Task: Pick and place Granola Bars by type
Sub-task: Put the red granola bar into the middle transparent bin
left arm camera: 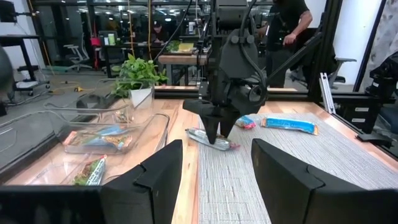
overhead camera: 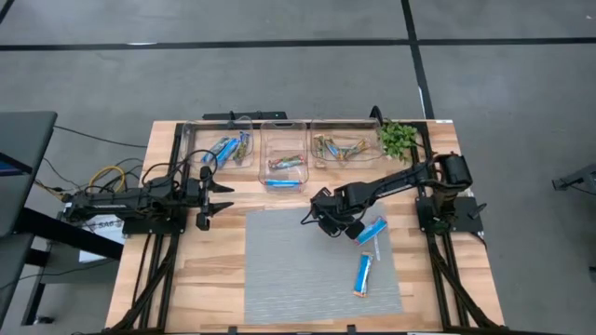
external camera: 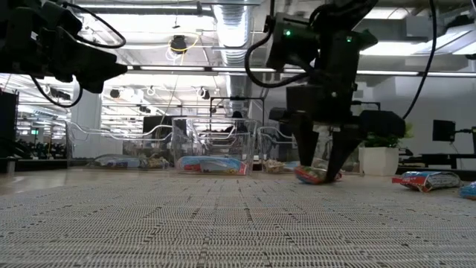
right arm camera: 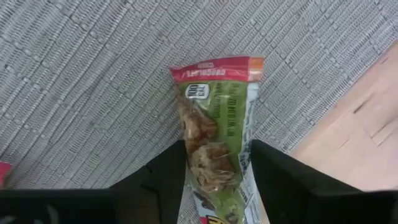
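A green-and-tan granola bar [right arm camera: 214,124] with a red end lies flat on the grey mat. My right gripper [right arm camera: 217,149] is open and points down over it, one finger on each side of its middle; the low view shows the same gripper [external camera: 321,167] with its tips near the mat. Two blue bars [overhead camera: 372,230] [overhead camera: 363,274] lie on the mat toward the right. More bars rest in three clear bins [overhead camera: 284,160] at the far edge. My left gripper [overhead camera: 216,197] waits open at the table's left. My right gripper straddles the middle of the green-and-tan bar [right arm camera: 211,155] from above, with its fingers across the bar's length. Whether the fingers [right arm camera: 168,180] touch the bar's sides I cannot tell. The bar lies flat on the mat.
The grey mat [overhead camera: 298,279] covers the table's near middle. A potted plant [overhead camera: 399,138] stands at the far right corner beside the bins. Bare wood shows left of the mat. People and desks appear in the room beyond the table.
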Robot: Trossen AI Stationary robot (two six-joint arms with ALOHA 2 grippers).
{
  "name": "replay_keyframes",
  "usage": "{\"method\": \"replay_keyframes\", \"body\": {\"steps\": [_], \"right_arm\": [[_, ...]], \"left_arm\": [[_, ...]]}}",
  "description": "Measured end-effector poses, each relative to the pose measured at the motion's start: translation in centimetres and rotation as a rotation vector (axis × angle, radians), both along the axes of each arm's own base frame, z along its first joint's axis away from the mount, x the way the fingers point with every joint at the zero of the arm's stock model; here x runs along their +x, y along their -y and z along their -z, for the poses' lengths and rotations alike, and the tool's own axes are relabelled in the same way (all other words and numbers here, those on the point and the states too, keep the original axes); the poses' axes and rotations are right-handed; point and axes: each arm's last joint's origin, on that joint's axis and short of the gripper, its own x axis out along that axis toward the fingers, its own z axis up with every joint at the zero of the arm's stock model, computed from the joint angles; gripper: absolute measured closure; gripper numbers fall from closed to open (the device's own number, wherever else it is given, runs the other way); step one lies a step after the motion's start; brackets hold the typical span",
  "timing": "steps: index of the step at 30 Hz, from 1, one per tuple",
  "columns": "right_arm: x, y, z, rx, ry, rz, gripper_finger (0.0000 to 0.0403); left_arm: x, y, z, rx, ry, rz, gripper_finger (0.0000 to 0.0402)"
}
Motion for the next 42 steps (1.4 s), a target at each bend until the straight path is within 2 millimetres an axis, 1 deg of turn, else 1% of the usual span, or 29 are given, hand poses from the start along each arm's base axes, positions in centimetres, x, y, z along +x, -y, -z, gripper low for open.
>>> {"method": "replay_keyframes", "body": {"steps": [3,5,11,14,16,20,23,26,30,33,37,39,42], "right_arm": [[-0.1,0.1,0.1,-0.001,-0.001,0.003,0.0246],[-0.2,0.2,0.3,0.001,-0.003,0.005,0.0263],[-0.5,0.1,0.6,0.013,0.000,0.068,0.0335],[-0.4,0.2,0.4,0.020,0.031,0.099,0.0359],[-0.4,0.4,-0.2,0.025,0.057,0.115,0.0367],[-0.5,0.8,-2.1,0.047,0.142,0.159,0.0369],[-0.4,1.1,-4.1,0.084,0.248,0.213,0.0365],[-0.4,1.5,-6.6,0.163,0.389,0.268,0.0361],[-0.4,2.2,-10.6,0.278,0.642,0.346,0.0361],[-0.6,2.8,-13.6,0.350,0.831,0.400,0.0361],[-1.3,3.7,-17.0,0.443,1.053,0.456,0.0361],[-1.6,4.1,-18.2,0.472,1.127,0.470,0.0361],[-1.9,4.5,-18.7,0.471,1.152,0.480,0.0361]], "left_arm": [[0.0,0.0,0.0,0.000,0.000,0.000,0.0216],[0.0,0.0,0.0,0.000,0.000,0.001,0.0216],[0.0,0.0,0.0,0.000,0.000,0.000,0.0216],[0.0,0.0,0.0,0.000,0.000,0.000,0.0216],[0.0,0.0,0.0,0.000,0.000,0.000,0.0216],[0.0,0.0,0.0,0.000,0.000,0.000,0.0216],[0.0,0.0,0.0,0.000,0.000,0.000,0.0216],[0.0,0.0,0.0,0.000,-0.001,0.000,0.0216],[0.0,0.0,0.0,0.000,0.000,0.000,0.0216],[0.0,0.0,0.0,0.000,0.000,0.000,0.0216],[0.0,0.0,0.0,0.000,0.000,0.000,0.0216],[0.0,0.0,0.0,0.000,0.000,0.000,0.0216],[0.0,0.0,0.0,0.000,0.000,0.000,0.0216]]}}
